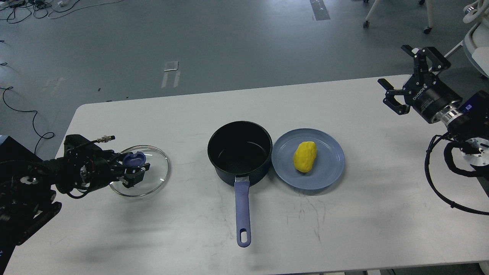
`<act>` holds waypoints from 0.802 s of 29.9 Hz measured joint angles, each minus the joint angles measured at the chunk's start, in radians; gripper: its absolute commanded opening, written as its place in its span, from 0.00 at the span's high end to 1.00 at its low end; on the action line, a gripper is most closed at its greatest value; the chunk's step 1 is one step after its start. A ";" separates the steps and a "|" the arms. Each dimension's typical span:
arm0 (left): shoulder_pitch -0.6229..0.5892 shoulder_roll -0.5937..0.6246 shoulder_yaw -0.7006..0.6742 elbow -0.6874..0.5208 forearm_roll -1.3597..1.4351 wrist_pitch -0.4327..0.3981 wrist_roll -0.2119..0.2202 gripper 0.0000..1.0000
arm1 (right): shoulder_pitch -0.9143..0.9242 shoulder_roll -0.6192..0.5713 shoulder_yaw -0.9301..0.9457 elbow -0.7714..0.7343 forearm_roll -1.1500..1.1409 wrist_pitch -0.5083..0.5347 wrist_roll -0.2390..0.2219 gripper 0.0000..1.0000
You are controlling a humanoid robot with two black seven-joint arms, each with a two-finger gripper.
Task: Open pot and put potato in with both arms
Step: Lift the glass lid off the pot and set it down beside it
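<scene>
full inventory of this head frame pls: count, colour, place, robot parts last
dark navy saucepan: 1, black inside, periwinkle handle toward the camera; table centre, lid off, nothing in it.
bright yellow lumpy potato: 1, yellow; on the plate.
round blue plate: 1, blue; right of the saucepan, rim against it.
clear glass lid: 1, transparent with periwinkle knob; on the table, left of the saucepan.
white table: 1, white, scuffed.
cables: several, black and white; grey floor, top left.
chair bases: white; top right.
left gripper: 1, black; at the lid knob, grip unclear.
right gripper: 1, black; open, above the table's far right corner.
</scene>
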 measured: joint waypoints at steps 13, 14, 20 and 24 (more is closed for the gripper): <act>0.028 -0.007 0.000 0.012 -0.055 0.018 0.000 0.16 | 0.000 0.000 0.000 0.000 0.000 0.000 0.001 0.00; 0.028 -0.007 0.000 0.012 -0.055 0.018 0.000 0.12 | 0.000 0.000 0.000 0.000 0.000 0.000 0.001 0.00; 0.028 -0.006 0.000 0.007 -0.089 0.015 0.000 0.03 | 0.000 0.000 0.000 0.000 0.000 0.000 0.001 0.00; 0.010 0.002 -0.010 -0.043 -0.210 -0.019 0.000 0.03 | 0.000 -0.008 -0.001 0.000 0.000 0.000 0.001 0.00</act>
